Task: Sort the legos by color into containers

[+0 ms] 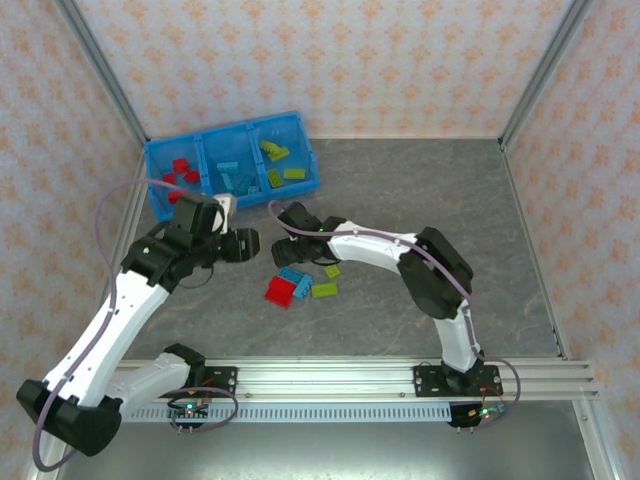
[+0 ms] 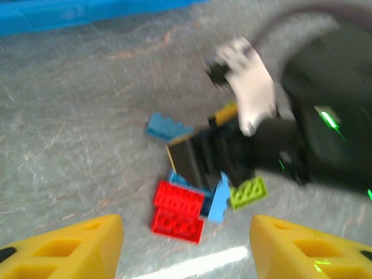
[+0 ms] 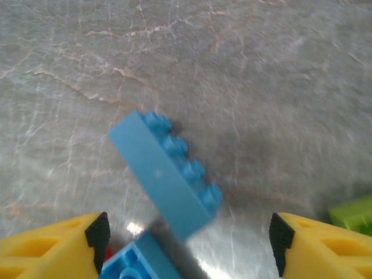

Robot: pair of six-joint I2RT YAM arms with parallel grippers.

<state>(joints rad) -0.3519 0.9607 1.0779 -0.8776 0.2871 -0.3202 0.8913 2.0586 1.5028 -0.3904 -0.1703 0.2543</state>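
At the far left of the grey marbled worktop (image 1: 420, 190) sits the long bright-blue plastic tray (image 1: 225, 130), split by two dividers into three bins. The left compartment (image 1: 162, 160) holds several red studded bricks (image 1: 180, 172), the middle compartment (image 1: 220, 145) a few light-blue bricks (image 1: 232, 175), and the right compartment (image 1: 295, 140) a few yellow-green bricks (image 1: 275, 153), one colour to each bin. Out on the open worktop, well apart from the tray, a small loose cluster of bricks (image 1: 300, 285) lies unsorted. It has two red loose bricks (image 2: 177, 212) side by side, light-blue pieces touching them, and a yellow-green loose brick (image 2: 249, 192) just beside those. The right end effector (image 3: 189, 244) hangs directly over this cluster with its yellow fingers spread wide. A long light-blue brick (image 3: 168, 174) sits tilted on the worktop between them, touched by neither. The left end effector (image 2: 186, 250) is near the cluster on its left side, its fingers also wide apart and gripping nothing.
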